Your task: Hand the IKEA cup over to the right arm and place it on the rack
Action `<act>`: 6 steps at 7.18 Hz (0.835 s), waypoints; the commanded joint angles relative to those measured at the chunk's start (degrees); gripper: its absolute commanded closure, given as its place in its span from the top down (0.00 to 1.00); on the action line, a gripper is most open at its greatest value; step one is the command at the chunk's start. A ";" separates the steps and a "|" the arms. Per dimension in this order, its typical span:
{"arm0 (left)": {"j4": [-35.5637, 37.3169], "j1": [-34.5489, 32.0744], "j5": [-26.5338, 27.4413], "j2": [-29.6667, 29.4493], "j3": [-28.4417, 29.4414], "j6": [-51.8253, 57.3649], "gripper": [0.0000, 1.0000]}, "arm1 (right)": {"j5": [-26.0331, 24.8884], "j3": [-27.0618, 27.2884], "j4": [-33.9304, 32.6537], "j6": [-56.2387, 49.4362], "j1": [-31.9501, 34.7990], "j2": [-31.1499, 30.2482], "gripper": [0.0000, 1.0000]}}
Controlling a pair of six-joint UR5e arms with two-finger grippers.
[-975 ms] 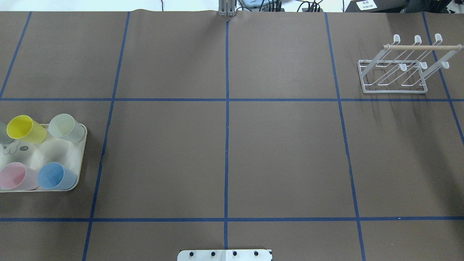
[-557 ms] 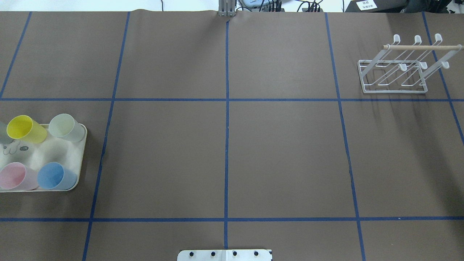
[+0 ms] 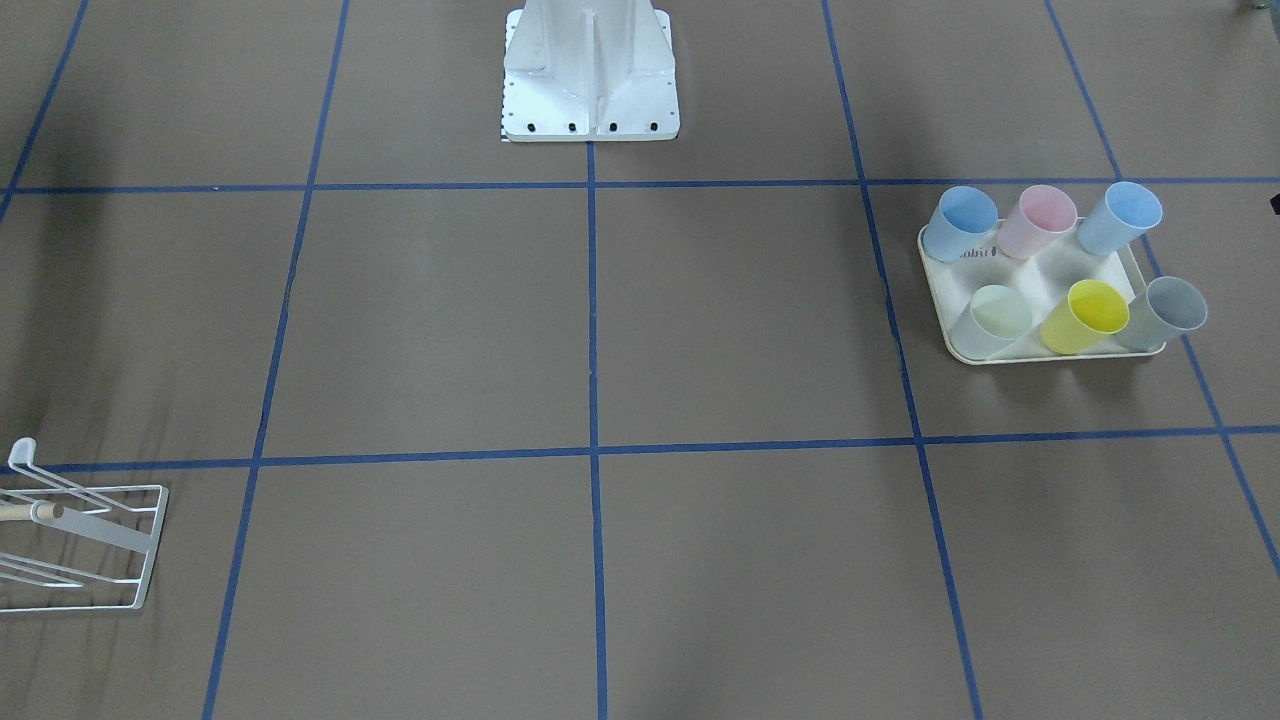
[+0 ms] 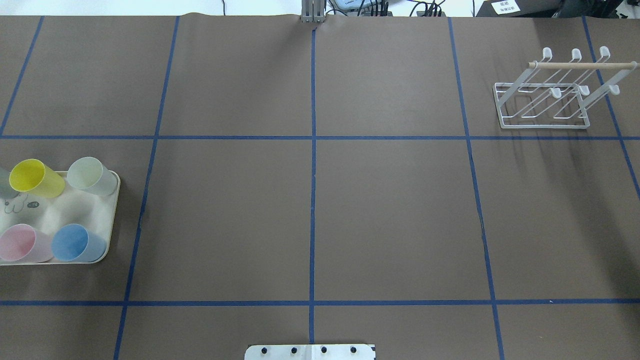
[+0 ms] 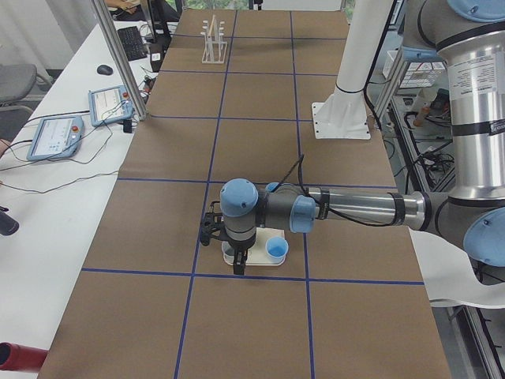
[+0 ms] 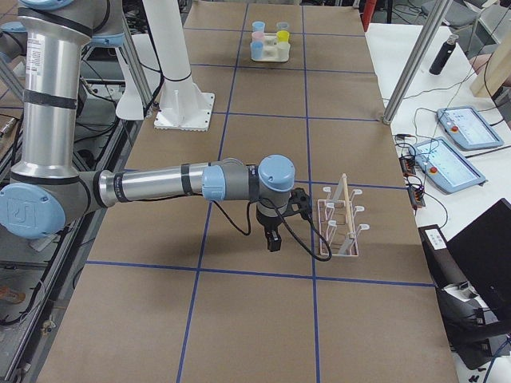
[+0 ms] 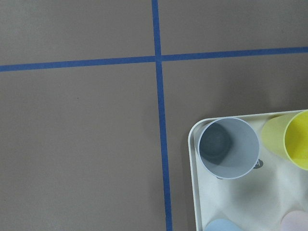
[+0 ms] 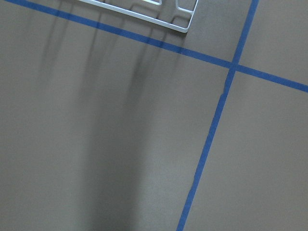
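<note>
Several IKEA cups stand on a cream tray (image 3: pixel 1050 357) (image 4: pixel 112 220) on my left side: blue (image 4: pixel 75 242), pink (image 4: pixel 20 242), yellow (image 4: pixel 32 177), pale green (image 4: pixel 90 175). A grey cup (image 7: pixel 228 147) and the yellow one (image 7: pixel 293 144) show on the right of the left wrist view. The white wire rack (image 4: pixel 550 105) (image 6: pixel 339 215) with its wooden dowel stands far right. My left gripper (image 5: pixel 237 264) hangs beside the tray. My right gripper (image 6: pixel 273 239) hovers beside the rack. I cannot tell whether either is open or shut.
The robot's white base plate (image 4: pixel 310 351) (image 3: pixel 590 80) sits at the table's near edge. Blue tape lines divide the brown table cover (image 4: pixel 390 215). Control tablets (image 5: pixel 55 134) (image 6: pixel 447 159) lie on a side table beyond the far edge.
</note>
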 commanded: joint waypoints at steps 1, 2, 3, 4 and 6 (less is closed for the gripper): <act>-6.38 4.49 0.04 -1.13 6.28 -0.60 1.00 | -0.13 -0.36 2.24 0.75 -0.04 -0.37 1.00; -11.13 5.46 -0.05 -3.83 10.67 -4.95 1.00 | 0.39 -0.45 2.25 0.93 -0.04 -0.37 1.00; -11.44 6.52 -0.05 -7.51 13.50 -9.52 1.00 | 0.57 -0.36 2.25 1.10 -0.04 -0.37 1.00; -11.62 9.14 -0.05 -8.42 15.97 -9.57 1.00 | 0.66 -0.36 2.25 1.10 -0.04 -0.46 1.00; -11.45 10.91 -0.05 -9.66 17.22 -9.74 1.00 | 0.66 -0.45 2.17 1.10 -0.04 -0.46 1.00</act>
